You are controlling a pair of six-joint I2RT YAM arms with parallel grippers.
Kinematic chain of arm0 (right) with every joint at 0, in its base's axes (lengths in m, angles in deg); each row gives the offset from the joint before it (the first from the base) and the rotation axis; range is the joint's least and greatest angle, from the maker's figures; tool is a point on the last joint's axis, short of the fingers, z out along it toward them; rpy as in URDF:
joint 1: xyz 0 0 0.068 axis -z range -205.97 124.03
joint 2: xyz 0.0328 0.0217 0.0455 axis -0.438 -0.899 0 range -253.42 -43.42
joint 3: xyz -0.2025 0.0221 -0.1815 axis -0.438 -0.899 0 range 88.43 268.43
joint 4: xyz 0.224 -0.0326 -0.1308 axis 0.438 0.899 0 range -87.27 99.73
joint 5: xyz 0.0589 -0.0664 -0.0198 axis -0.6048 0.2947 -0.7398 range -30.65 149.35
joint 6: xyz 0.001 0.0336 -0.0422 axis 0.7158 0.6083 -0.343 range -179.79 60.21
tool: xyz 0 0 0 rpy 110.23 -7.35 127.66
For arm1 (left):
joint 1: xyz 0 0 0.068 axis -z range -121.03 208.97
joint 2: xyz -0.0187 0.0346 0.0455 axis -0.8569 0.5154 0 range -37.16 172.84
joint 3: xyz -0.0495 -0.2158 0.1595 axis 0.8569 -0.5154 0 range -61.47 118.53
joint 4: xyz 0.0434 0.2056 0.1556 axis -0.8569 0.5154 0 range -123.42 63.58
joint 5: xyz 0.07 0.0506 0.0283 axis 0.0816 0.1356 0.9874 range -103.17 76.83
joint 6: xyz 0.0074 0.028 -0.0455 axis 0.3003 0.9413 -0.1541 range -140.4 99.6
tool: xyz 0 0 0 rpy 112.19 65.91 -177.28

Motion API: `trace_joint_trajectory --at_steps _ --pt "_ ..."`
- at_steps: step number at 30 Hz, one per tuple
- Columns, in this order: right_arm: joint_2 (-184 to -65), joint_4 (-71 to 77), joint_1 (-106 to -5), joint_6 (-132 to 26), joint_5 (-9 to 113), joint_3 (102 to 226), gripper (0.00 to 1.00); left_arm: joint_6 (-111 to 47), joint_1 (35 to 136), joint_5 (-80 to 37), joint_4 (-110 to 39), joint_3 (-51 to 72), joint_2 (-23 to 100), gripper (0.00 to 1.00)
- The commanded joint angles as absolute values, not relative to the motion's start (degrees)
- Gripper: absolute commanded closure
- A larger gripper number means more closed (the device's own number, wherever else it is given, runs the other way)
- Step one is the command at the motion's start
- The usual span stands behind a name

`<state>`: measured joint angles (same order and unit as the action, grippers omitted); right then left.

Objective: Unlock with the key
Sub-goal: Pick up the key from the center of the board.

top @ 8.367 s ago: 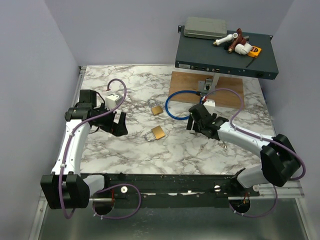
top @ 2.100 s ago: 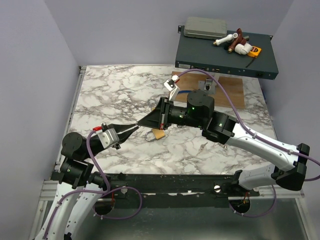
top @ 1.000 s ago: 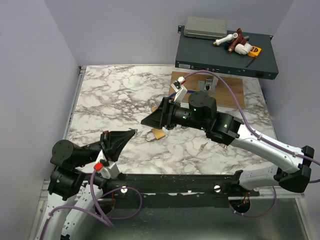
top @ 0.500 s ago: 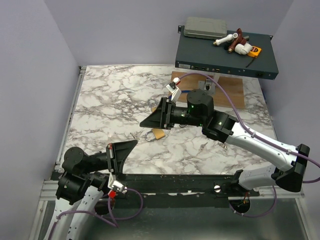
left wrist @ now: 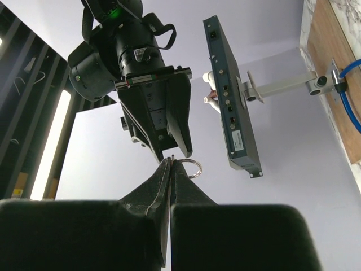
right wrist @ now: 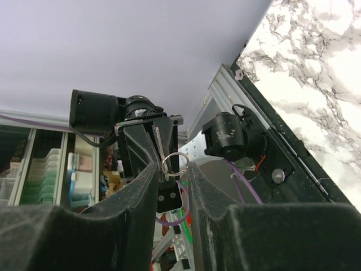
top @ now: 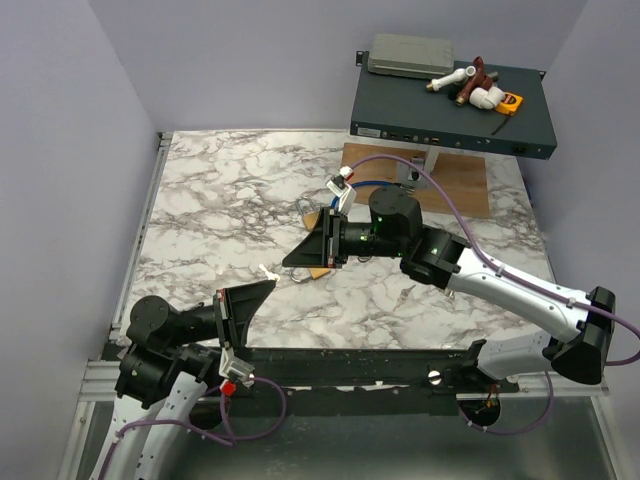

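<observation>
The key (top: 266, 271) is a slim silvery blade with a wire ring, held in the air over the table's near left. My left gripper (top: 270, 284) is shut on the blade. In the left wrist view the ring (left wrist: 192, 167) sticks out beside the tips of that gripper (left wrist: 169, 161). My right gripper (top: 288, 261) faces it tip to tip. In the right wrist view the key's ring (right wrist: 175, 164) is just beyond that gripper's (right wrist: 172, 167) two fingertips, which stand apart. A brass padlock (top: 318, 271) lies partly hidden under the right gripper.
A dark rack box (top: 450, 105) with a grey case and pipe fittings on it sits at the back right. In front of it are a wooden board (top: 455, 180) and a blue cable loop (top: 372, 184). The black rail (top: 350, 362) runs along the near table edge.
The right gripper has come up and left to the key, and its jaws have narrowed near the ring. The left gripper has also come up, and has shut on the key.
</observation>
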<state>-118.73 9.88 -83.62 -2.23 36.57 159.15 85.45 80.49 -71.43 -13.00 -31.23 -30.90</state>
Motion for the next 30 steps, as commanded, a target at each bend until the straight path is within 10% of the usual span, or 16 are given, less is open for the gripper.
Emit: trace_joint_trajectory --at_steps 1,30 --pt "-118.9 7.1 -83.6 -2.4 33.7 157.6 0.72 86.2 80.9 -73.1 -14.4 -31.0 -30.7 1.0" --pt "-122.7 -1.1 -83.8 -2.8 29.3 157.2 0.81 82.2 80.9 -71.1 -16.7 -30.1 -27.8 1.0"
